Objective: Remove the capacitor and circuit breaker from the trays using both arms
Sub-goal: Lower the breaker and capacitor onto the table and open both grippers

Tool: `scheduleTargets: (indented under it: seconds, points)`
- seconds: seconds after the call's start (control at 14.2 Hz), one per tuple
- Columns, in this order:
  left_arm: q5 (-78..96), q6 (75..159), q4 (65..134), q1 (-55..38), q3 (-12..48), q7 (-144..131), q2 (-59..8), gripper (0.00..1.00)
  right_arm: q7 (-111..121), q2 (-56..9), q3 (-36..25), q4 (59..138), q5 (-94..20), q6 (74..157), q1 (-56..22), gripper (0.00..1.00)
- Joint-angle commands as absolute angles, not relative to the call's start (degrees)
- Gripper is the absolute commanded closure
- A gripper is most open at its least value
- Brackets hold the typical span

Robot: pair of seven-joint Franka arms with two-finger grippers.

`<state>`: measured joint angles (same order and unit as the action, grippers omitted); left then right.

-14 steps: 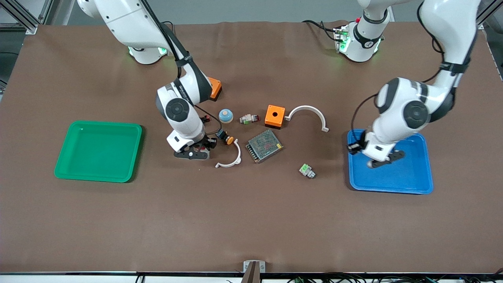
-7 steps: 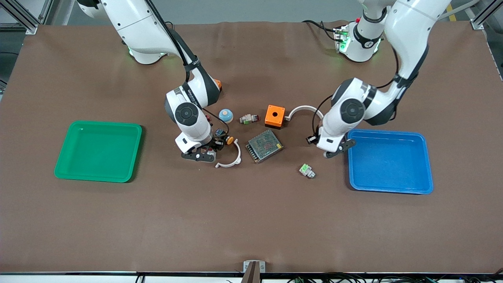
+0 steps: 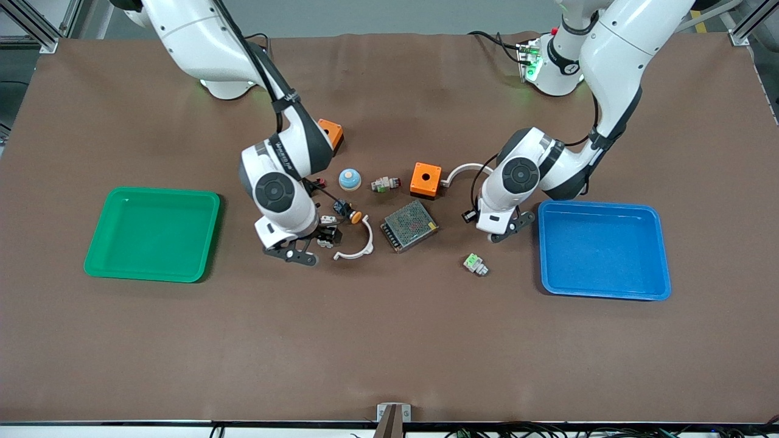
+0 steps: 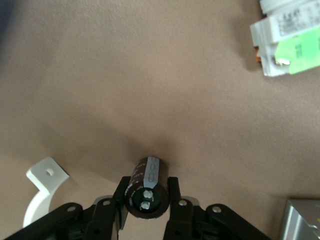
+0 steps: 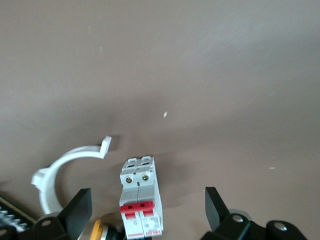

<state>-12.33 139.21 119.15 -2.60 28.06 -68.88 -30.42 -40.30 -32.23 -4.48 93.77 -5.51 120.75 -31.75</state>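
Observation:
The breaker (image 5: 141, 200), a pale grey block with red levers, lies flat on the brown table below my right gripper's (image 5: 145, 212) open fingers (image 5: 75, 215). In the front view that gripper (image 3: 301, 252) is well above the table beside a white curved clip (image 3: 356, 246), and the hand mostly hides the breaker. My left gripper (image 4: 146, 192) is shut on the capacitor (image 4: 146, 185), a small black cylinder with a pale stripe, and holds it just above the table. In the front view it (image 3: 508, 230) hangs between the mesh box (image 3: 409, 225) and the blue tray (image 3: 602, 249).
A green tray (image 3: 152, 225) lies at the right arm's end. Around the middle are two orange boxes (image 3: 425, 179) (image 3: 331, 131), a blue dome (image 3: 349, 178), an orange-capped button (image 3: 348, 212), a white arc (image 3: 481, 173) and green-and-white connectors (image 3: 475, 264) (image 3: 386, 183).
My left arm has swung from over the blue tray toward the middle of the table. My right gripper has shifted slightly, toward the green tray and the front camera.

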Motion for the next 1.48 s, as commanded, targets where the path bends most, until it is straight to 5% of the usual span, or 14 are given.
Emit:
scheduleTargets:
  seconds: [0.0,0.07,0.14,0.28,0.7,1.41]
  points:
    - [-13.5,140.4,118.2,-3.8,27.9,-71.8,-31.6,0.85,-32.1,-30.9,-3.9,87.3,-5.8,111.0,-26.3,0.00]
    - [-13.5,140.5,118.0,-4.3,27.9,-72.1,-31.7,0.72,-28.1,-29.6,-3.9,86.6,-5.8,108.0,-23.5,0.00]
    - [-13.4,140.5,118.0,-4.5,27.9,-72.5,-31.8,0.43,-23.6,-28.1,-3.9,86.1,-5.5,106.2,-20.6,0.00]
    - [-13.5,140.5,117.1,-4.4,27.9,-73.4,-31.7,0.01,-13.5,-25.6,-4.0,86.0,-5.1,101.4,-15.1,0.00]
    - [-16.1,137.8,108.5,-3.1,27.7,-71.9,-29.0,0.00,-0.5,-21.3,-4.0,81.7,-1.6,93.9,-2.7,0.00]
    - [-22.3,99.9,78.7,2.8,27.8,-39.1,-26.8,0.00,-1.2,-21.0,-3.9,77.8,-2.7,89.6,1.2,0.00]
